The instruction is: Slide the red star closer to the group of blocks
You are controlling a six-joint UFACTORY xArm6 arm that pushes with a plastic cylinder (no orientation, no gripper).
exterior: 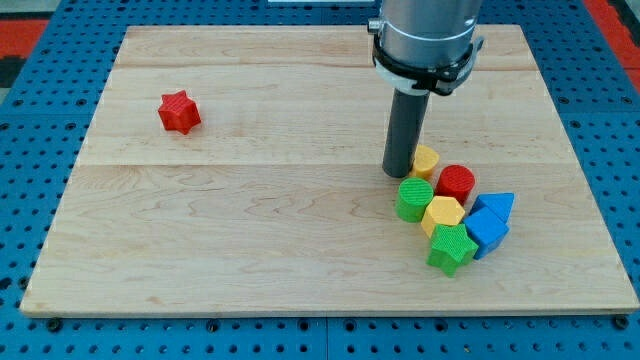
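The red star (179,111) lies alone on the wooden board (250,230) at the view's upper left. The group of blocks sits at the lower right: a yellow block (428,160), a red cylinder (456,184), a green cylinder (413,199), a yellow hexagon (443,214), a green star (450,248), a blue triangle (496,207) and a blue block (486,232). My tip (398,173) rests on the board just left of the yellow block and above the green cylinder, far to the right of the red star.
The board lies on a blue perforated table (30,200). The arm's grey body (425,35) hangs over the board's top right area.
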